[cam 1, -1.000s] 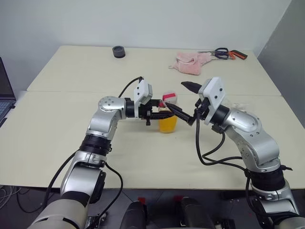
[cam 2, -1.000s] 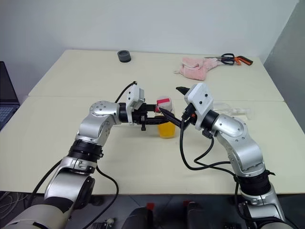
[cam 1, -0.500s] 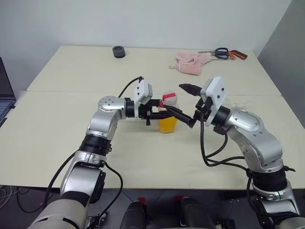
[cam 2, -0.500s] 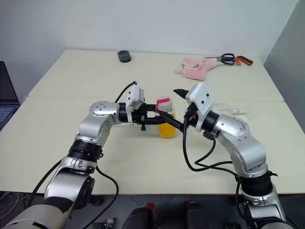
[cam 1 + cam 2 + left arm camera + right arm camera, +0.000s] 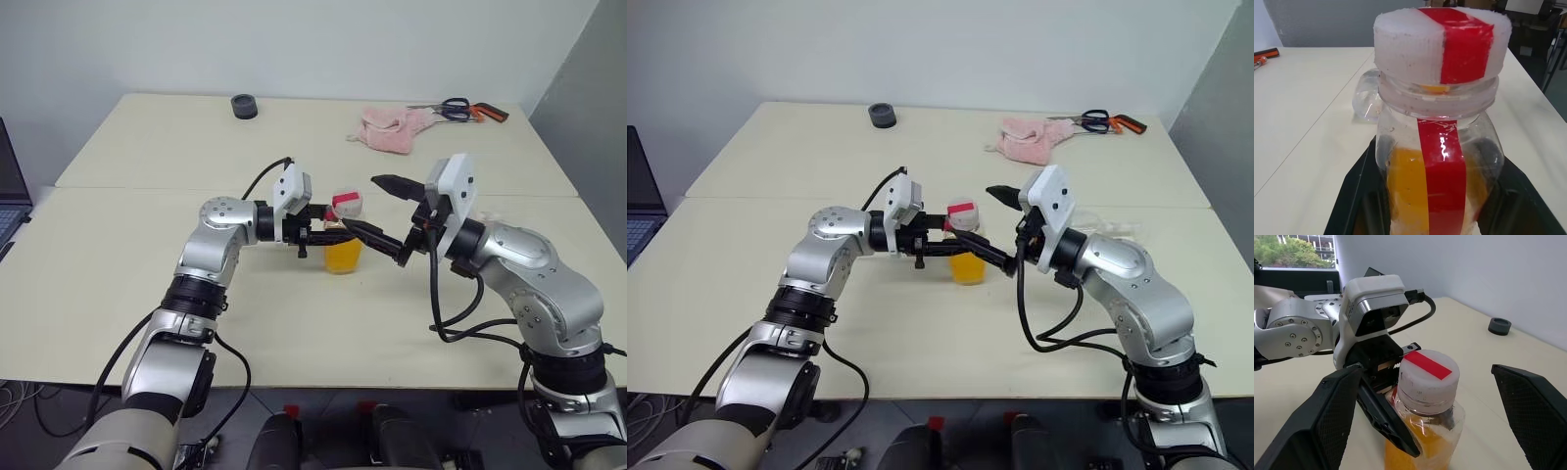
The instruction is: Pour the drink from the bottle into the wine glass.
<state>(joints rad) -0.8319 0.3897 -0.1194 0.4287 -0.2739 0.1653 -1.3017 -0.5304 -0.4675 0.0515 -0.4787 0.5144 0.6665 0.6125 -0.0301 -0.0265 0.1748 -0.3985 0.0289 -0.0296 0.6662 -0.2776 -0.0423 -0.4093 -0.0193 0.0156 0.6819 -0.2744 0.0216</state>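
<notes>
The bottle (image 5: 344, 238) is a small clear one with a white cap (image 5: 348, 203) crossed by a red strip, and it stands upright at the table's middle. The orange drink (image 5: 345, 258) fills its lower part. My left gripper (image 5: 327, 231) reaches in from the left and is shut on the bottle's body; its black fingers (image 5: 1357, 198) flank the bottle in the left wrist view. My right gripper (image 5: 374, 208) is open just right of the cap, with one finger above and one below. The wine glass (image 5: 1365, 95) lies on its side on the table behind the bottle, near my right arm.
A pink cloth (image 5: 392, 128) and scissors (image 5: 462, 108) lie at the far right of the table. A small black round object (image 5: 243, 105) sits at the far middle. A laptop's edge (image 5: 8, 186) shows at the left. A seam (image 5: 127, 188) runs across between two tabletops.
My right wrist has rolled and its white housing has shifted a little to the right, with the fingers still open by the cap. The left gripper and bottle have stayed put.
</notes>
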